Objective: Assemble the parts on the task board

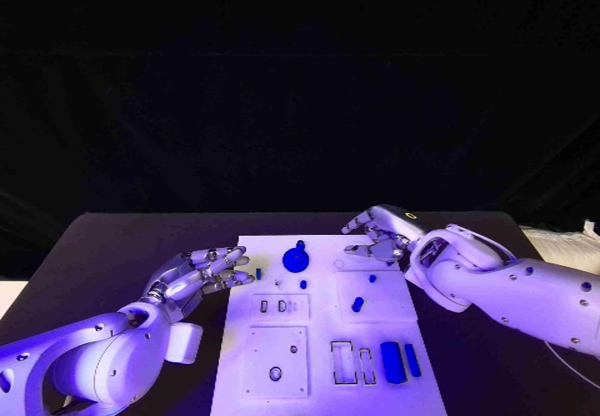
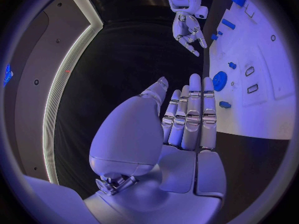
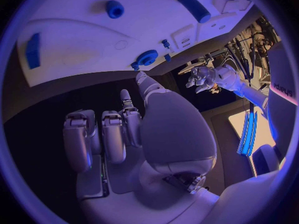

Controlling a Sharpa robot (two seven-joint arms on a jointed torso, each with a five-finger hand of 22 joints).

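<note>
Round blue gear [image 1: 296,259] sits at the task board [image 1: 328,347]'s far end, roughly midway between the hands. Left hand [image 1: 200,275] is empty, fingers straight. Right hand [image 1: 379,234] looks loosely curled and empty, hard to tell.

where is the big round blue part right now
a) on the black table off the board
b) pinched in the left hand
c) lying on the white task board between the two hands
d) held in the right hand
c: the round blue part lies on the far end of the task board, with the left hand and the right hand on either side, neither holding it.
</note>
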